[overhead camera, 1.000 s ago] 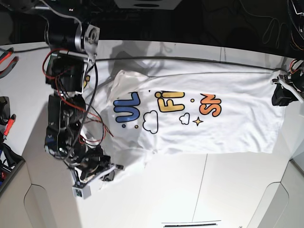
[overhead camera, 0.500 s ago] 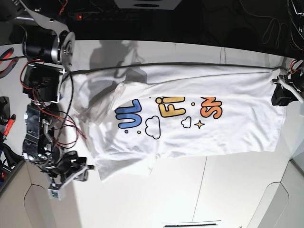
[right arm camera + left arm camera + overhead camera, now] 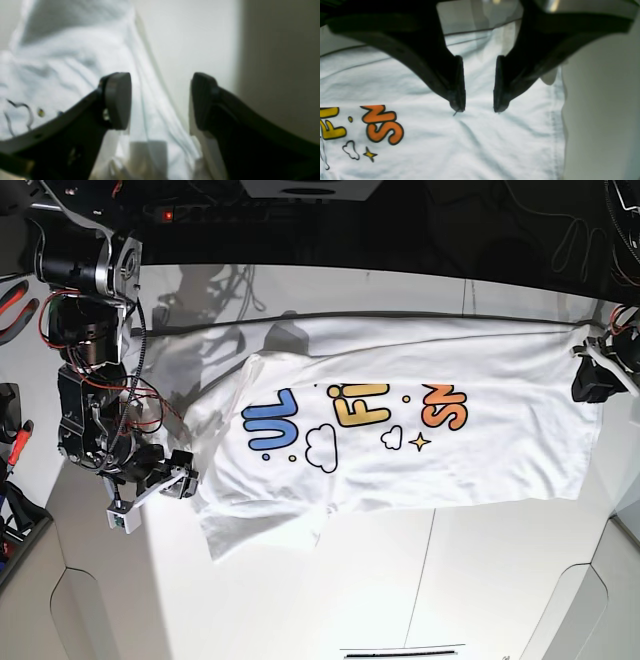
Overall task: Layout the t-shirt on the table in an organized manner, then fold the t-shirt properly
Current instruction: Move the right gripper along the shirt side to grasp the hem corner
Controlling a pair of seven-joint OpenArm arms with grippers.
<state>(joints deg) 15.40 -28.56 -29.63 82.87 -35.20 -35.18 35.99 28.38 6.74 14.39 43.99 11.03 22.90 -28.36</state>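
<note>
Left wrist view: the left tool (image 3: 477, 110) stands partly open, its tips over the t-shirt (image 3: 470, 140) near the hem. No cloth is pinched between them, and whether they touch it I cannot tell. The orange letters lie off to the side.

Right wrist view: the right tool (image 3: 160, 100) is spread wide and holds nothing. Rumpled white cloth lies under and beside it, with bare table (image 3: 195, 37) past the edge.

Base view: the t-shirt (image 3: 480, 460) lies across the middle of the table (image 3: 450, 600), print up, lengthwise folded. The hem end is smooth, while the sleeve end near the right tool (image 3: 175, 480) is bunched. The left tool (image 3: 592, 385) is near the hem corner.

The shirt is light, limp cotton that will drag and wrinkle, so it is best pinched at seams or corners, such as the shoulder edge and hem.
</note>
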